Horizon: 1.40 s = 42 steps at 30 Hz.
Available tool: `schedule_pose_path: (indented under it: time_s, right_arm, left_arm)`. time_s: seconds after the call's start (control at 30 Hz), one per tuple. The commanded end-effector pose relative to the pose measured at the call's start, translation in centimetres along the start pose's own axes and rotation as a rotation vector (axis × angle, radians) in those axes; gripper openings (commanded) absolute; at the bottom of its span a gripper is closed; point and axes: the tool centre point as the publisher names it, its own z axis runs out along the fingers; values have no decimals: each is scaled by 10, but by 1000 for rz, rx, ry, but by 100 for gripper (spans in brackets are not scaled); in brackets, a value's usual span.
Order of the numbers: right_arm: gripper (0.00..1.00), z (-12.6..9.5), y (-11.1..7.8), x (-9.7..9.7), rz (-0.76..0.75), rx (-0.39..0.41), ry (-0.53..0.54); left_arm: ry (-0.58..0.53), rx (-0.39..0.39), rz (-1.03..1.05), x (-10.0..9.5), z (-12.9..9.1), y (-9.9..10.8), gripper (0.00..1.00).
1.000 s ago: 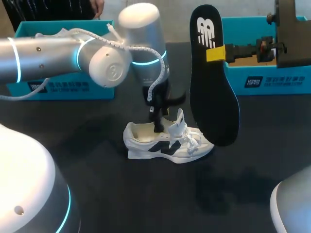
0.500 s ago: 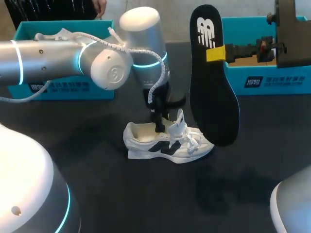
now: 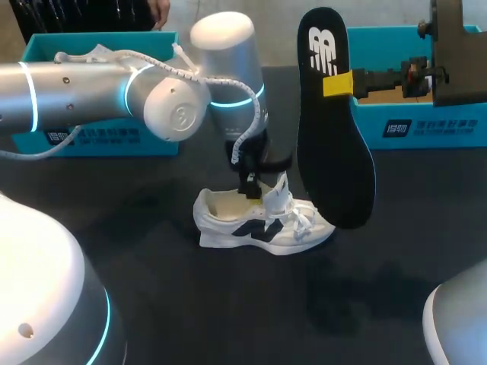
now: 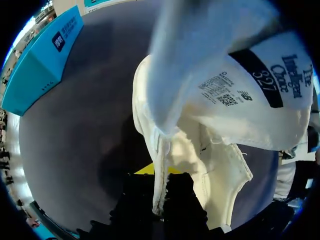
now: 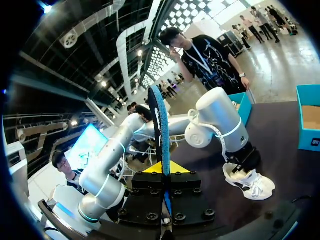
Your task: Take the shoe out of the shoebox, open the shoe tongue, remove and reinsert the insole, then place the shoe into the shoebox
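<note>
A white shoe [image 3: 259,224] with dark side stripes lies on the black table, toe to the right, laces loose. My left gripper [image 3: 249,188] reaches down into its opening beside the raised tongue [image 3: 280,190]. In the left wrist view the left gripper [image 4: 160,200] is shut on the thin white edge of the shoe's upper [image 4: 215,150], with the labelled tongue [image 4: 260,95] ahead of it. My right gripper [image 3: 338,84] holds the black insole [image 3: 331,137] upright above the shoe's toe. In the right wrist view the insole [image 5: 159,130] stands edge-on between the fingers of the right gripper [image 5: 164,185].
A teal shoebox [image 3: 91,137] stands at the back left behind my left arm, and a second teal box [image 3: 426,125] at the back right behind my right gripper. Bare black table lies in front of the shoe.
My left gripper has gone from wide open to shut on the shoe's upper edge, and the left arm has shifted slightly right. The right arm and the insole have stayed still.
</note>
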Motion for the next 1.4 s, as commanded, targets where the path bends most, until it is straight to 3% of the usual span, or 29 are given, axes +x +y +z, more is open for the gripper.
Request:
schedule_pose_path:
  time_s: [0.03,0.23,0.5,0.77,1.03,1.4]
  right_arm:
    - [0,3,2,0,1,3,0]
    - [0,3,2,0,1,3,0]
    - [0,3,2,0,1,3,0]
    - [0,3,2,0,1,3,0]
    - [0,3,2,0,1,3,0]
    - [0,3,2,0,1,3,0]
  left_arm:
    - [25,-10,60,4,-8,0,0]
    - [173,-104,266,12,-21,-2,0]
    - [372,-154,549,5,-35,5,0]
    - [492,-218,816,3,-48,4,0]
    - [499,-232,1053,4,-58,2,0]
    - [458,-332,1228,8,-54,-9,0]
